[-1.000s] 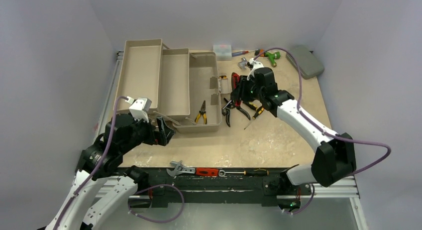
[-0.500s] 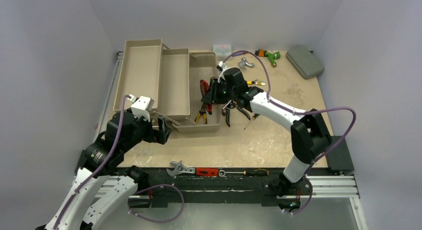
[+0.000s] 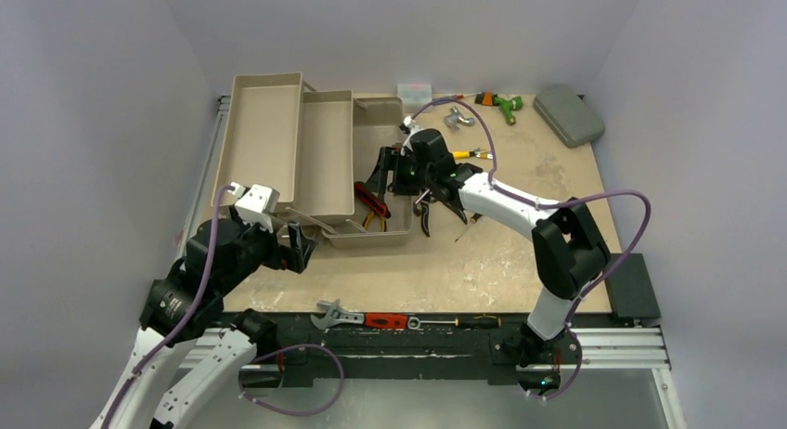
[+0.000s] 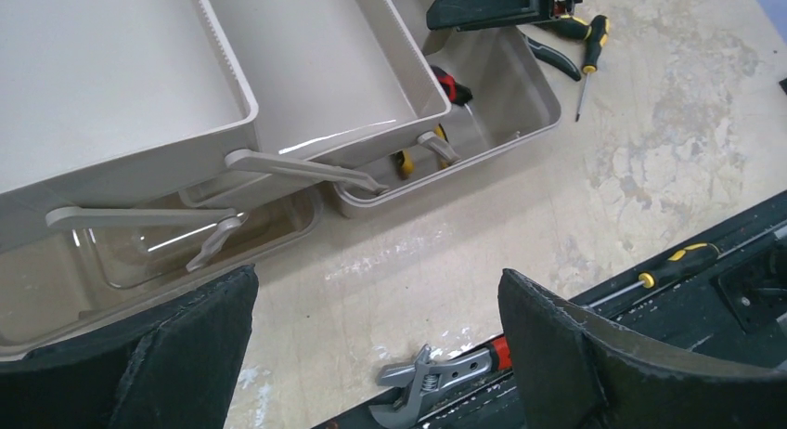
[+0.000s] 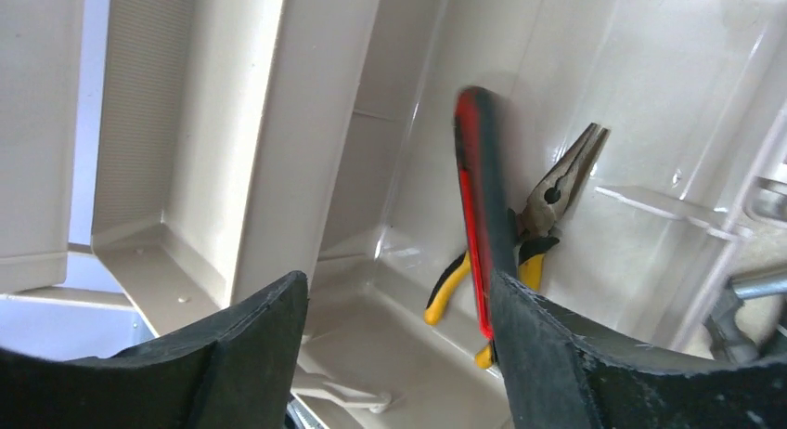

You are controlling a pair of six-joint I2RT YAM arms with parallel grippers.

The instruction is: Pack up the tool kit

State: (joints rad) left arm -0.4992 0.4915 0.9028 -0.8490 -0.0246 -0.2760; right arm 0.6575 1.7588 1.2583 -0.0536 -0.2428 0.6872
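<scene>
Tan plastic toolbox [image 3: 325, 160] sits at the far left of the table [image 3: 520, 253], its trays folded out. Above its deep bottom compartment the right gripper [image 5: 399, 299] hangs with fingers apart, clamping nothing. The red-and-black utility knife rests inside that compartment, across the yellow-handled needle-nose pliers [image 5: 548, 201]. The left gripper [image 4: 376, 299] gapes wide and empty near the box's near corner.

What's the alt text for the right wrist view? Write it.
The open right gripper hangs over the tan toolbox, where a red-and-black utility knife lies across yellow-handled needle-nose pliers in the deep compartment.
</scene>
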